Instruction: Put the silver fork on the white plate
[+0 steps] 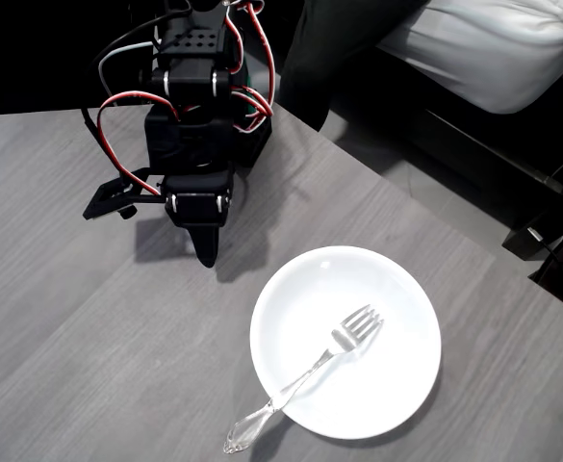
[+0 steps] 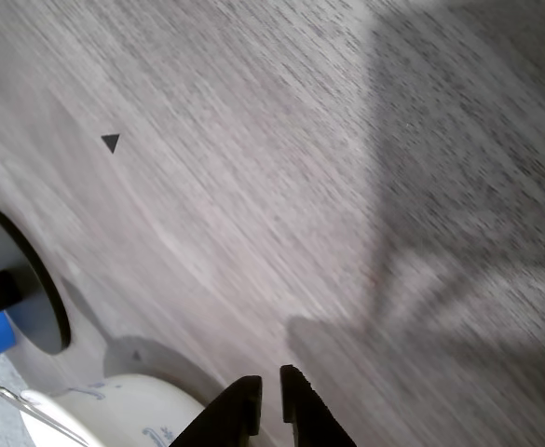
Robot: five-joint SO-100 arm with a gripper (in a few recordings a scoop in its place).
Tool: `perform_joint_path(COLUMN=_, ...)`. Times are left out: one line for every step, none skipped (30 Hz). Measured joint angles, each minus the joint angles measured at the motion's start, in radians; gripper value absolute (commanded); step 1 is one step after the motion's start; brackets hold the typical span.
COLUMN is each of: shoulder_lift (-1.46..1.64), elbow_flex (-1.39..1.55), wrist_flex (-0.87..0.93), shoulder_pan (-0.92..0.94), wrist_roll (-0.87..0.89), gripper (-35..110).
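A grey wood-grain table [image 1: 89,366] fills the scene, with a dark floor and pale bedding beyond its far edge in the overhead view. The silver fork [image 1: 310,373] lies on the white plate [image 1: 396,385], tines near the plate's middle, while its ornate handle end pokes over the near-left rim and hangs above the table. The gripper [image 1: 205,252] sits well apart from the plate, up and to the left, pointing down at bare table; in the wrist view its fingers [image 2: 270,410] are pressed nearly together with only a thin slit between them, and they hold nothing. The task looks done. The risk I see is the overhanging handle: a sweep of the arm past that rim could catch it and flip the fork off, or nudge the glossy plate across the smooth table.
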Motion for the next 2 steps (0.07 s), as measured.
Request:
perform_joint_path(shoulder_lift=0.0, elbow_flex=0.0, wrist_flex=0.0, shoulder_pan=0.0, wrist_roll=0.0, gripper=0)
perform_joint_path(shoulder_lift=0.0, elbow_flex=0.0, wrist_flex=0.0, shoulder_pan=0.0, wrist_roll=0.0, gripper=0)
